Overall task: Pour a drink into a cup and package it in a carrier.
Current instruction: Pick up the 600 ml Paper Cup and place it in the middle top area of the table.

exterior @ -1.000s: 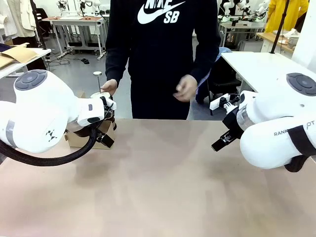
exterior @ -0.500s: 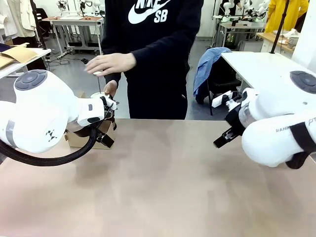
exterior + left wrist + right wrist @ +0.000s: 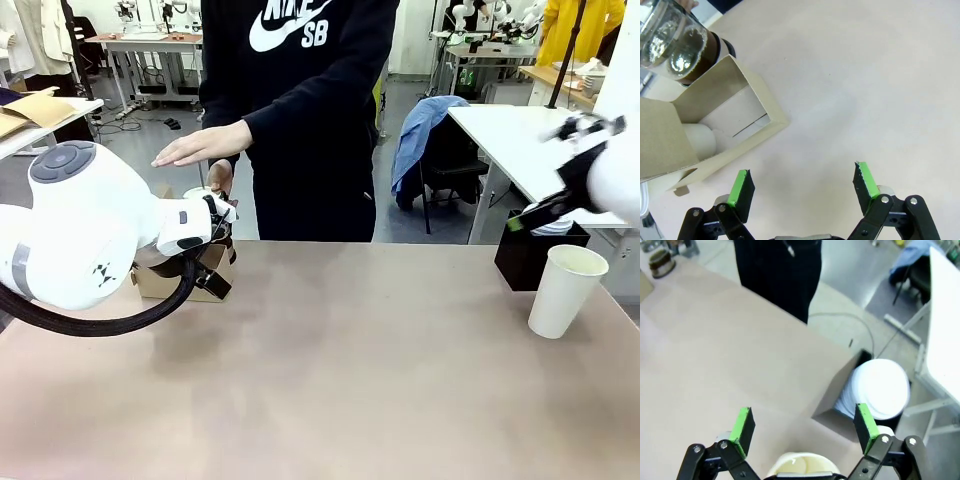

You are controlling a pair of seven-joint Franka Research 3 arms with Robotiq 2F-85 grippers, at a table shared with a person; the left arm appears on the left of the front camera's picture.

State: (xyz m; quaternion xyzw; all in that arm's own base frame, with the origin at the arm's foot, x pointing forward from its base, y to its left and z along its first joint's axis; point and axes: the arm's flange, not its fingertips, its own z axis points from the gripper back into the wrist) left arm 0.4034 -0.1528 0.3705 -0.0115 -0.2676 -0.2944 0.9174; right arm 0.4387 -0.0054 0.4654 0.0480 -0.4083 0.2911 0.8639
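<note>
The white paper cup (image 3: 565,290) stands upright at the table's right side, and its rim (image 3: 799,462) shows low between my right fingers. My right gripper (image 3: 803,425) hangs open above the cup and is raised at the right edge (image 3: 528,215). My left gripper (image 3: 802,185) is open over bare table beside the brown cardboard carrier (image 3: 730,120), which sits at the far left (image 3: 185,280). A clear glass jug (image 3: 672,37) with the dark drink (image 3: 710,47) at its bottom stands just behind the carrier. A white rounded shape (image 3: 699,141) shows inside the carrier.
A black box (image 3: 535,258) holding white lids (image 3: 875,390) stands behind the cup at the table's far right edge. The person stands at the far side, one hand (image 3: 200,148) held flat above my left gripper. A white side table (image 3: 520,135) is to the right.
My right arm has pulled up and away to the right, uncovering the cup and the black box. The person's hand has swung left, over the jug area. My left arm has stayed still.
</note>
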